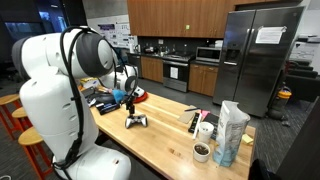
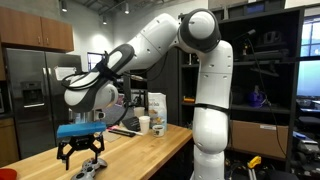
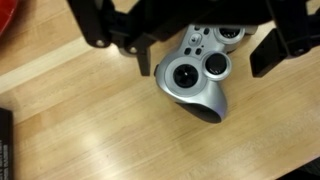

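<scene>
Kitchen: steel fridge (image 1: 258, 55), stove (image 1: 176, 72), microwave (image 1: 208, 55), wood cabinets (image 1: 180, 15) overhead.

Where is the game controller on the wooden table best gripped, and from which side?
The game controller lies flat, face up, on the table. Probably grip across its body beside the thumbsticks, straight down from above; the rounded handles may slip. The open gripper hangs over it.

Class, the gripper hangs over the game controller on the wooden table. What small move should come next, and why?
Probably lower straight down a little: in the wrist view the open gripper lines up over the game controller, fingers either side, but in an exterior view the game controller lies below it.
</scene>
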Available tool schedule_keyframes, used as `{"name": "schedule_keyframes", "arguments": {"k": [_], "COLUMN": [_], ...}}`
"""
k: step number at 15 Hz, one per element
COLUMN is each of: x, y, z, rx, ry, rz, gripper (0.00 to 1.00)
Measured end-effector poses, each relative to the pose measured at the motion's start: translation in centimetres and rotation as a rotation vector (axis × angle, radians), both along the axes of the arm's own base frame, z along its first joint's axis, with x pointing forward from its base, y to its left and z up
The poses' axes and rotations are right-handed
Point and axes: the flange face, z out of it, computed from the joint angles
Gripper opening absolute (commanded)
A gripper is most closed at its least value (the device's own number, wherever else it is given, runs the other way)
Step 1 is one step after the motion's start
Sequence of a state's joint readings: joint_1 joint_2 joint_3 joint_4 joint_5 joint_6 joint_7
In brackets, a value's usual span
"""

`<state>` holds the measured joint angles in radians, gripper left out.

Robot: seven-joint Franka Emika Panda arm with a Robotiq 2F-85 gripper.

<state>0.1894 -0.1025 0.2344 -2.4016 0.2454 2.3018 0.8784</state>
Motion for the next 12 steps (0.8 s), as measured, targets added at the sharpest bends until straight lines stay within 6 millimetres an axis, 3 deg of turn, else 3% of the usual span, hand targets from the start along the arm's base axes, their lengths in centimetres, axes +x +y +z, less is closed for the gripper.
{"name": "schedule_keyframes", "arguments": {"k": [6, 12], "x": [0.9, 1.8], "y": [0.2, -0.2], "z": [-1.5, -3.3], "rx": [0.002, -0.041], "ry": [-0.019, -0.020], "rz": [-0.015, -0.204], "gripper": [1.00, 1.00]}}
